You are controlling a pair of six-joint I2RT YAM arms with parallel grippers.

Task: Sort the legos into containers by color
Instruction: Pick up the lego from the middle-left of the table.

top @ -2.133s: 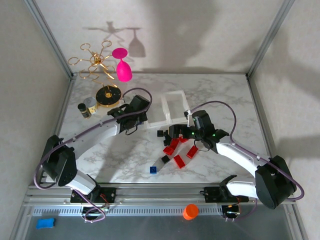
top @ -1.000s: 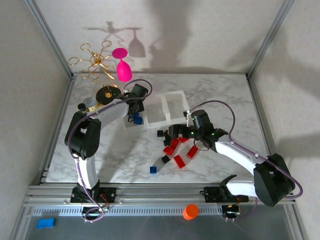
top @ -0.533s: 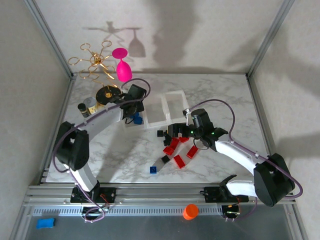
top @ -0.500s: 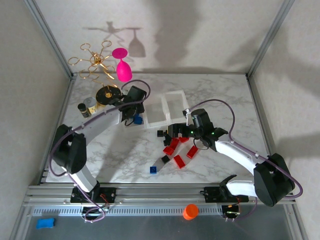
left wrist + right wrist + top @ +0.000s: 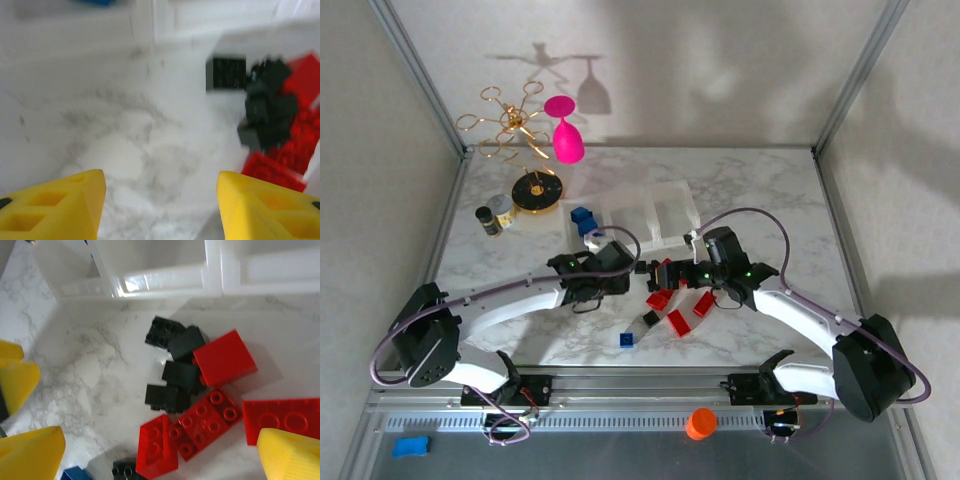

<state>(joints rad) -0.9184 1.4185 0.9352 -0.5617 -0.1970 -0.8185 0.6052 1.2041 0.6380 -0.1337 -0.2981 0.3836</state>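
The containers [image 5: 650,213] form a translucent tray at mid-table, with blue legos [image 5: 583,220] in its left compartment. Just in front of it lies a pile of red legos [image 5: 678,321] and black legos [image 5: 650,318], and one blue lego [image 5: 626,340] lies nearer. My left gripper [image 5: 632,267] sits at the pile's left edge, open and empty [image 5: 161,175], facing the black legos [image 5: 265,115] and red ones [image 5: 292,150]. My right gripper [image 5: 667,274] hovers open over the pile [image 5: 160,440], straddling red legos [image 5: 205,427] and black legos [image 5: 180,375]. The tray wall [image 5: 165,277] is just beyond.
At the back left stand a gold round base [image 5: 535,190], two small jars [image 5: 493,215], a gold wire stand [image 5: 508,122] and a pink glass [image 5: 565,132]. An orange cap [image 5: 700,423] and a blue block [image 5: 410,446] lie off the marble, near the front rail.
My left arm has swung back from the tray's left compartment to the pile's left edge, leaving the blue legos in that compartment. My right gripper has stayed over the pile.
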